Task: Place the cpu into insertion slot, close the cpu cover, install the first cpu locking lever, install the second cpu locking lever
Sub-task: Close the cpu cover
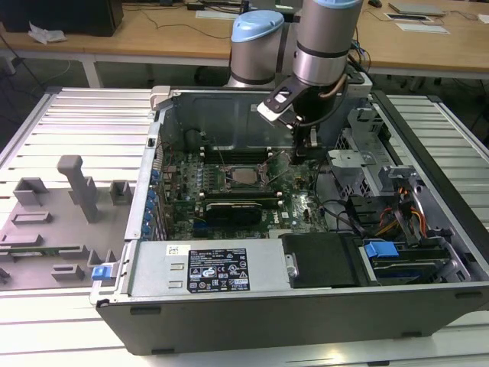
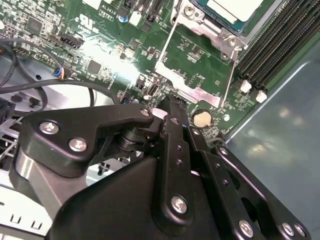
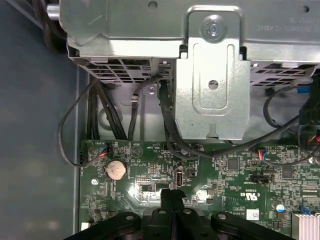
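Cpu [image 1: 246, 176]: seated flat in the insertion slot [image 2: 212, 31]; probably light, stiff and fragile, best taken by its edges. On the exterior view's right of the slot, cpu cover [image 2: 197, 94] open; beyond it gripper [image 3: 172, 196], clenched on nothing.
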Controlling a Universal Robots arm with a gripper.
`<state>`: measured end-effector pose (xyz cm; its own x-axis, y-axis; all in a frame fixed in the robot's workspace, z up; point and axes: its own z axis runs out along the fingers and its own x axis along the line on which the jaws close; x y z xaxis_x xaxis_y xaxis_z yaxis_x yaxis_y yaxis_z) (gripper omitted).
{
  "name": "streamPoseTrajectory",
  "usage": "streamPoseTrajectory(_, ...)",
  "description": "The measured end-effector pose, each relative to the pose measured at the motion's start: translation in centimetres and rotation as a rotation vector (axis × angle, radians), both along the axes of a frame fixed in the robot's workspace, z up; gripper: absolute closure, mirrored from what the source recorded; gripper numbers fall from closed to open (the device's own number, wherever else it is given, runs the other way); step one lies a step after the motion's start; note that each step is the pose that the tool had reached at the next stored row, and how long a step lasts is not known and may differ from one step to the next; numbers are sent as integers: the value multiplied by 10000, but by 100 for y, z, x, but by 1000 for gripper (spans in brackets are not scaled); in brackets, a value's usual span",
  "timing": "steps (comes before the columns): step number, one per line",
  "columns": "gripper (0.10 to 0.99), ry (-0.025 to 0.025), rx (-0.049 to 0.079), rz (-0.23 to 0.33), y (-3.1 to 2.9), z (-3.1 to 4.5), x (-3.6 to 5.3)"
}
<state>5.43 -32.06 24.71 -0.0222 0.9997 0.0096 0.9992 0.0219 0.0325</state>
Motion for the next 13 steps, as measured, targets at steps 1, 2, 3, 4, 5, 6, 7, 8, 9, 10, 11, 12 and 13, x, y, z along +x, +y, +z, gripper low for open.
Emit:
streamPoseTrajectory(1, 980, -1, 3, -1, 19, -15, 0)
streamPoseTrajectory(2, 980, 0, 3, 0, 36, -22, 0)
streamPoseTrajectory(3, 980, 0, 2, 1, 38, -22, 0)
streamPoseTrajectory(4, 980, -1, 2, 1, 38, -23, 0)
streamPoseTrajectory(5, 980, 0, 1, 1, 38, -23, 0)
streamPoseTrajectory(6, 980, 19, 2, 0, 38, -23, 0)
streamPoseTrajectory(7, 980, 109, 8, 0, 38, -25, 1)
streamPoseTrajectory(8, 980, 250, 17, -1, 38, -26, 3)
streamPoseTrajectory(9, 980, 495, 36, -1, 38, -28, 8)
streamPoseTrajectory(10, 980, 665, 48, 1, 39, -28, 12)
streamPoseTrajectory(11, 980, 848, 58, 1, 38, -28, 16)
streamPoseTrajectory(12, 980, 1065, 71, 0, 38, -29, 21)
streamPoseTrajectory(13, 980, 1256, 79, -1, 38, -30, 26)
